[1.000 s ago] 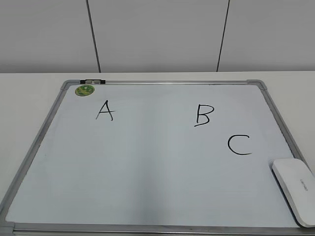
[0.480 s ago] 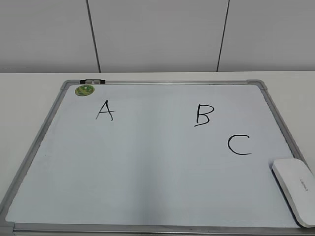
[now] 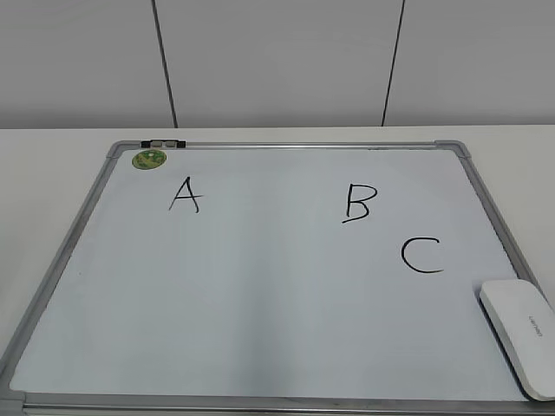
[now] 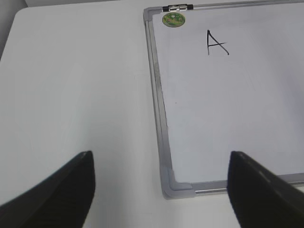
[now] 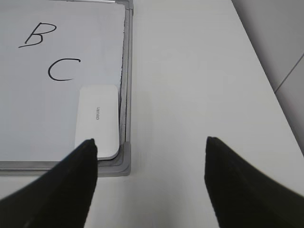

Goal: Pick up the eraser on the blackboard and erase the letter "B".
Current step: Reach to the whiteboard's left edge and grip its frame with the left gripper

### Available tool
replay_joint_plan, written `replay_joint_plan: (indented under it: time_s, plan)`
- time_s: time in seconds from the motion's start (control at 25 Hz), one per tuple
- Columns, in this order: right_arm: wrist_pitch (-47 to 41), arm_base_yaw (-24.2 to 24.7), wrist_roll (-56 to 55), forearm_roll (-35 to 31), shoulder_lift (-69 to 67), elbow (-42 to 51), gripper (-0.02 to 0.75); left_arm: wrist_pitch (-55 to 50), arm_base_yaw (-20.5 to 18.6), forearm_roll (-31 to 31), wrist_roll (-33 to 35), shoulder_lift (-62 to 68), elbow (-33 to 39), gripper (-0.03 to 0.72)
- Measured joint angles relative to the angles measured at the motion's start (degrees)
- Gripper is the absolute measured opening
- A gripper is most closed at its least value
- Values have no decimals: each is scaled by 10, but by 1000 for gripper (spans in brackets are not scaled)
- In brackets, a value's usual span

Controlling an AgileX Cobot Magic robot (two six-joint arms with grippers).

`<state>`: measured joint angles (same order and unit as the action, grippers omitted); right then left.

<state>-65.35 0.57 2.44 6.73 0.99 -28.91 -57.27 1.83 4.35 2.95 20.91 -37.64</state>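
Progress: nothing done yet; your B (image 3: 359,203) is whole, upper right of centre on the board (image 3: 260,403).
Eraser (image 3: 522,334): untouched, lower right corner of the board.
Right tool (image 5: 151,156): spread wide, empty, low in frame over the tabletop (image 5: 199,85), just beside the eraser.
Left tool (image 4: 161,171): spread wide, empty, above the board's corner.

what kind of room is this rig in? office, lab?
Probably an office or lab test bench, can't say which. A whiteboard with handwritten letters lies flat on a plain white table, an eraser in its corner, and bare grey wall panels behind. Nothing domestic shows.
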Motion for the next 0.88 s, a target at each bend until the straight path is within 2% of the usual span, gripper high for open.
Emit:
replay_joint_plan:
  time_s: [0.64, 0.88]
  plan:
    - [0, 0, 0, 0, 0, 0, 543, 61, 0, 4, 16, 462, -177, 578]
    - [0, 0, 0, 0, 0, 0, 543, 63, 0, 42, 56, 608, -242, 577]
